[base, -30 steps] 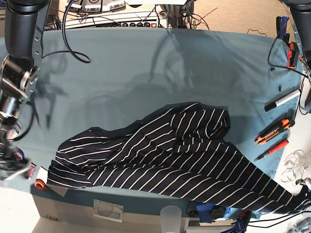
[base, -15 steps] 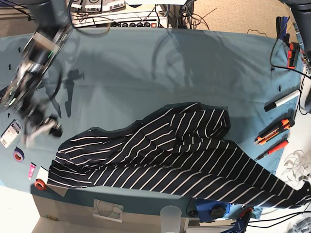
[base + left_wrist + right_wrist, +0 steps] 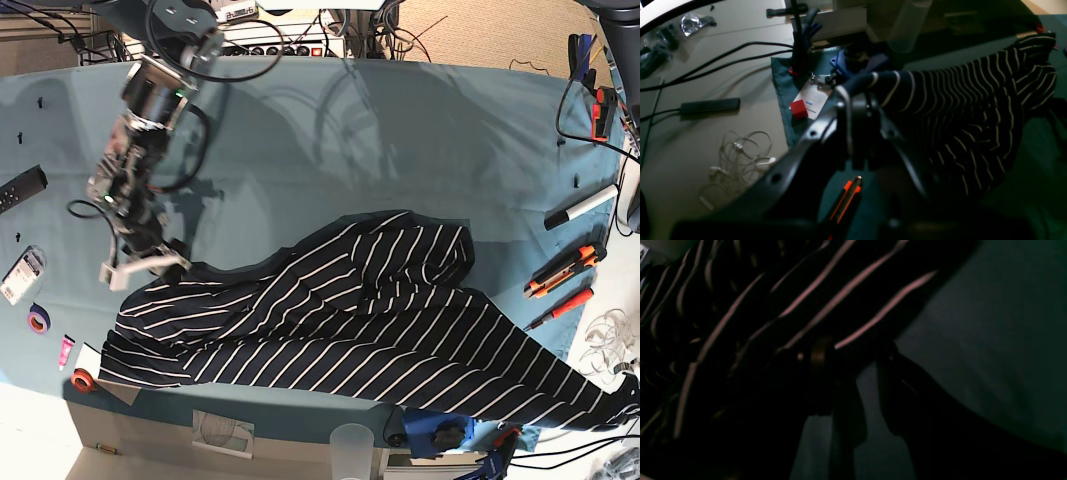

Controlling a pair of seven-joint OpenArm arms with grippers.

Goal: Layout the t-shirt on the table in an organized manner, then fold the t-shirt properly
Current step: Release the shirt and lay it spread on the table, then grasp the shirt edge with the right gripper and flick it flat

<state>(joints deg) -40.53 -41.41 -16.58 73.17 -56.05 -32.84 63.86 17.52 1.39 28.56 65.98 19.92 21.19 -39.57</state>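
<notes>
Fabric takes up most of the near half of the wide table with its plain teal-blue cloth cover: a soft dark navy t-shirt with thin white stripes lies rumpled and stretched on a slant, from a bunched end near the left front edge of the base view across to a narrow tail at the far right front corner, where it runs out past the table's edge.

That tail ends at the left gripper. In its wrist view the jaws are clamped tight on a rolled hem of the striped cloth, which stretches away from them toward the upper right. Below the gripper lies an orange-and-black utility knife, and beyond it a small red cube sits on a white paper card.

The right gripper stands at the opposite end, tipped down just at the upper left edge of the shirt. Its jaws are spread apart, and in its own dim wrist view the striped cloth lies right at the fingertips with teal cover showing between the fingers; I cannot tell whether any cloth is caught.

On the right edge of the table lie a black-and-white marker and a red-handled screwdriver.
</notes>
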